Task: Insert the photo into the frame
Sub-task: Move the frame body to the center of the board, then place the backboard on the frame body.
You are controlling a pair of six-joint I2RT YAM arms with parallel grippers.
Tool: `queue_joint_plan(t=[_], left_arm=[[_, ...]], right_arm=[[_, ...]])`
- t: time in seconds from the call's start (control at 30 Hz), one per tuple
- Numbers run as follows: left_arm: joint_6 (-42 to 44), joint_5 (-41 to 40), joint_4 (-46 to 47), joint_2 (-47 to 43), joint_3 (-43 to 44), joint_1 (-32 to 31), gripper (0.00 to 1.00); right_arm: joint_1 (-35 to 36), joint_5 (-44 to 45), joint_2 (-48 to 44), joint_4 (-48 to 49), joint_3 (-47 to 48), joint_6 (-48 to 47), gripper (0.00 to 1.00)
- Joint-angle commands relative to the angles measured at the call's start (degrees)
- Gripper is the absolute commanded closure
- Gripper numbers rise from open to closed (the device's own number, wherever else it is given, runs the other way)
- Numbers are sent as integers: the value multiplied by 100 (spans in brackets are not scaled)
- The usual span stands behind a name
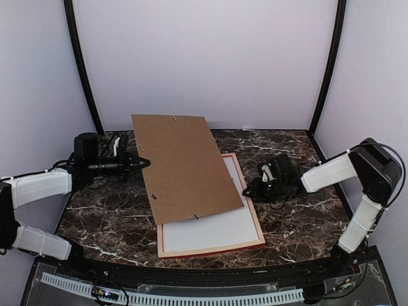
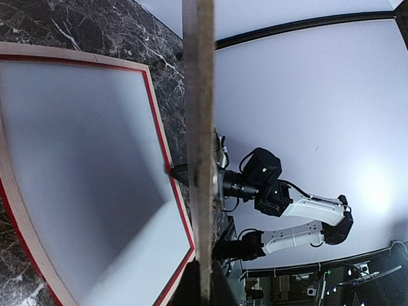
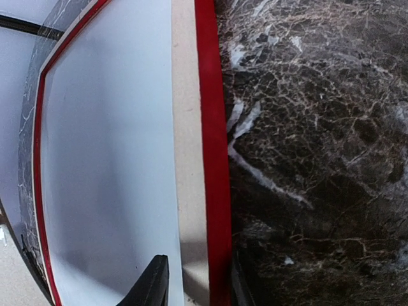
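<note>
Frame (image 3: 188, 127) lies back-up at the centre of the surface (image 1: 299, 217), a white sheet (image 1: 210, 233) inside. From 9 o'clock, our left jaws pinch the brown backing board (image 1: 185, 166), tilted above it; from 3 o'clock, our right jaws straddle its rail, slightly parted.

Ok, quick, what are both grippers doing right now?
Left gripper: shut on the backing board.
Right gripper: jaws straddle the frame rail; grip cannot be told.
</note>
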Motion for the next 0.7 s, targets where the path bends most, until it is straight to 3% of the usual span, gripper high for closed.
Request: queue_joint_plan(t=[0.0,0.17,0.4,0.67], left_arm=[[-94,73,522,-290,-83,-79,100],[-111,79,503,-333,-222,-124,100],[-106,195,492,-370,-300,-237,100],[-312,462,871,35,-289,-322,100]], right_arm=[[161,-170,-164,86,-51,350,66],[172,-329,-416,200,-295,501,61],[-106,222,-1022,-763,65,-99,54],[-654,253,-1392,-1417,331,-629,52]])
